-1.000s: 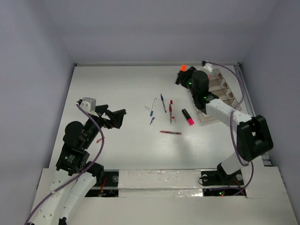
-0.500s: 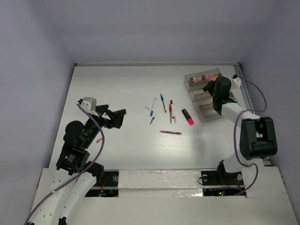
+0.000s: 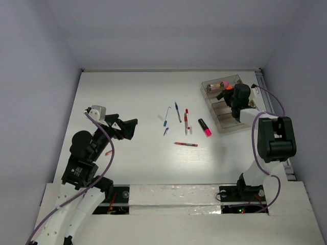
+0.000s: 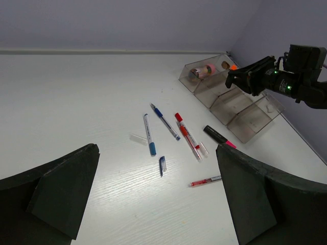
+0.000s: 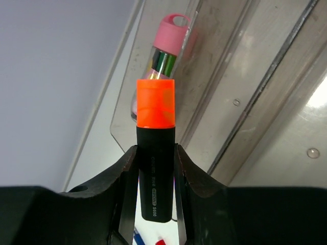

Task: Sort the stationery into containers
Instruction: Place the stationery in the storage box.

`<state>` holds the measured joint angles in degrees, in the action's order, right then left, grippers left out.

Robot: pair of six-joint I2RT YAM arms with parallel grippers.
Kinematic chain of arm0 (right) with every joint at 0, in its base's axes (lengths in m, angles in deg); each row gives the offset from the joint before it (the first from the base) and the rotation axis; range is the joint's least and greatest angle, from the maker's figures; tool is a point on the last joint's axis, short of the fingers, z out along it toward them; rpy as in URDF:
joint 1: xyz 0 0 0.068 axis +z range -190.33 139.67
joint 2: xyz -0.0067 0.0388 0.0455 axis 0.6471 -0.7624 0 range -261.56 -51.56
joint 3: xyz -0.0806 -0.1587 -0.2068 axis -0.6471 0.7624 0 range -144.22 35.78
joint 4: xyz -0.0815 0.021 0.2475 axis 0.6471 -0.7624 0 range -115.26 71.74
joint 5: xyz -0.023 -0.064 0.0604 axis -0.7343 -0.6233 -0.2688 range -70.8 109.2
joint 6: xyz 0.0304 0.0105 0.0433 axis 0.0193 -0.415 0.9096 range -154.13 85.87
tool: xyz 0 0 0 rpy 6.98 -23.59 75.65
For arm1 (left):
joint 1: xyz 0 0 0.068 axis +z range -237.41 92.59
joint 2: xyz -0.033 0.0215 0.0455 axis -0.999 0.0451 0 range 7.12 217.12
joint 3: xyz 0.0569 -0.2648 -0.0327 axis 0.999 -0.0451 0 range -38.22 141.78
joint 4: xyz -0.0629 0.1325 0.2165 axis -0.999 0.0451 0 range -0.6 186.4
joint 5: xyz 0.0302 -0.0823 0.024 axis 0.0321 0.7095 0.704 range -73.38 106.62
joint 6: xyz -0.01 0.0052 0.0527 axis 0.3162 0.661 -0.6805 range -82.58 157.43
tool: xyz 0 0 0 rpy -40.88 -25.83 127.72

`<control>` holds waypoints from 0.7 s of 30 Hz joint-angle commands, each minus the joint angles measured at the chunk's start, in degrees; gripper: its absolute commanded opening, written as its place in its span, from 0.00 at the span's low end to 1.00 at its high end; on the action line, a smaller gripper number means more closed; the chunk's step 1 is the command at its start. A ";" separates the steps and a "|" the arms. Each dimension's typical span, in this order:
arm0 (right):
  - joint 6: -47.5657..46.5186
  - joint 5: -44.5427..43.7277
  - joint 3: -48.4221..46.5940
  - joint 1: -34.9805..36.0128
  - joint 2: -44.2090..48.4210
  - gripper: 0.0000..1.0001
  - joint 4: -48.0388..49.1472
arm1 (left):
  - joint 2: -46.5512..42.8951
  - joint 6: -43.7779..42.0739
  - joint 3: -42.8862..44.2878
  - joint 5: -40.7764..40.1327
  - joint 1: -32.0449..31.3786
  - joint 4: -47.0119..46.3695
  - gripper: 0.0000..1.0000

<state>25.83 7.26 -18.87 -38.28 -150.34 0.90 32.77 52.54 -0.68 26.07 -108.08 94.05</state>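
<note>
Top view: my right gripper [image 3: 228, 92] pinches the orange-capped highlighter [image 3: 229, 88] over the clear organiser [image 3: 219, 121], and my left gripper [image 3: 129, 127] stands spread wide. Right wrist view: my fingers [image 5: 127, 168] clamp its black barrel, with the orange cap pointing at the pink cylinder [image 5: 171, 30] in the end compartment.

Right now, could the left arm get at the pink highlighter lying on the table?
Probably yes. The left pincer is open and empty, and only flat pens lie between it and the pink highlighter; it would be a long stretch, though.
</note>
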 commanded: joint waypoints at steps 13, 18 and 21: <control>1.12 2.81 -1.07 -0.55 0.78 0.43 5.01 | 0.19 0.09 2.19 1.27 -0.34 -2.36 0.99; -0.46 2.71 0.33 -0.55 3.15 0.43 5.01 | -0.07 0.09 2.19 1.36 -0.34 -2.36 0.99; -4.93 8.92 1.30 -0.55 5.79 0.39 6.77 | -0.34 0.18 2.10 1.27 -0.34 -2.36 0.99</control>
<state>25.29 10.97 -18.26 -38.48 -149.31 3.24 32.82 52.54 -0.68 26.71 -108.08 94.05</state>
